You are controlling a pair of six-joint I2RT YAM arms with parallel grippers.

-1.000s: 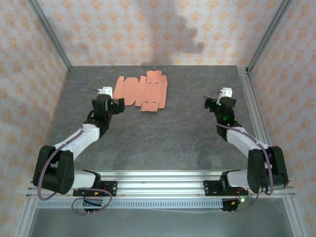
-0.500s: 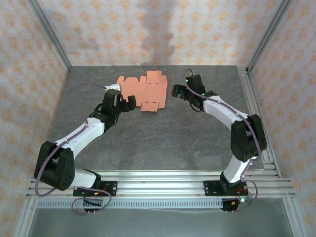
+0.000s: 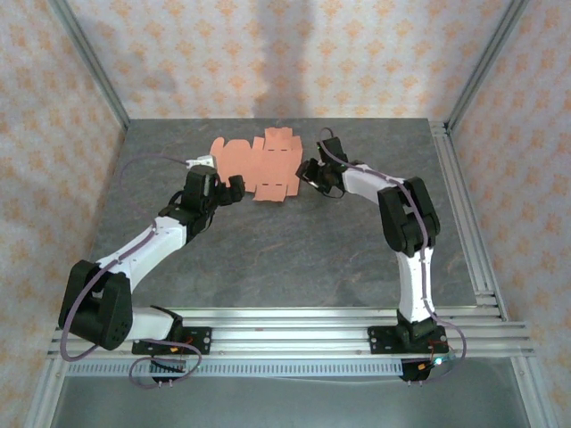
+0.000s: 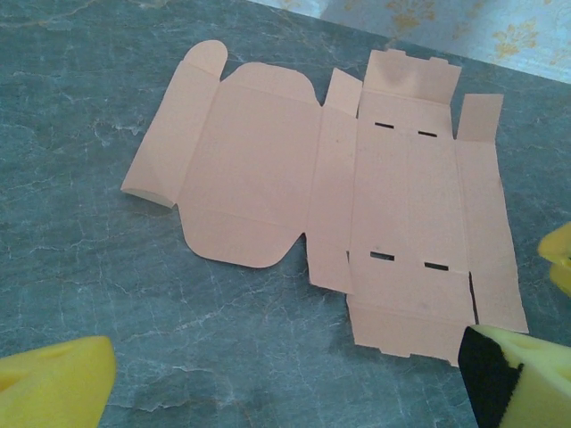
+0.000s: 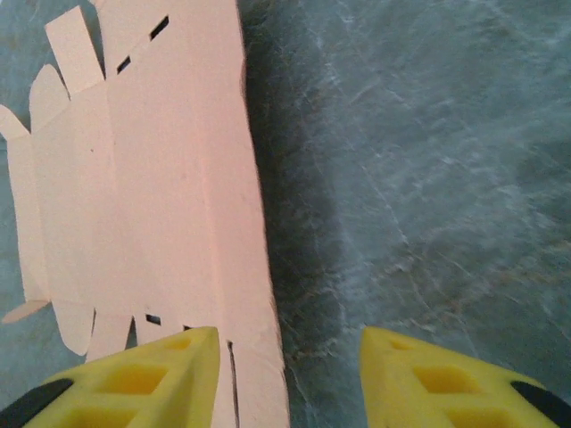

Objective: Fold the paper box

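Observation:
The paper box (image 3: 259, 164) is a flat salmon-orange die-cut sheet with flaps, tabs and slots, lying at the back of the table. My left gripper (image 3: 234, 188) hovers open just short of the sheet's near left edge. In the left wrist view the paper box (image 4: 357, 196) spreads out ahead of the left gripper (image 4: 290, 392), whose yellow fingers (image 4: 53, 383) stand wide apart. My right gripper (image 3: 307, 170) is closing at the sheet's right edge. In the right wrist view the right gripper (image 5: 290, 366) straddles that edge of the paper box (image 5: 152, 178), one finger over the card.
The dark grey stone-patterned table (image 3: 285, 241) is fenced by aluminium rails, with one rail (image 3: 459, 205) along the right side. Patterned walls close in the back and sides. A yellow fingertip (image 4: 558, 259) of the right gripper pokes into the left wrist view.
The right arm has swung from the table's right side across to the sheet's right edge. The left gripper has moved a little forward and right, towards the sheet. The sheet has not moved.

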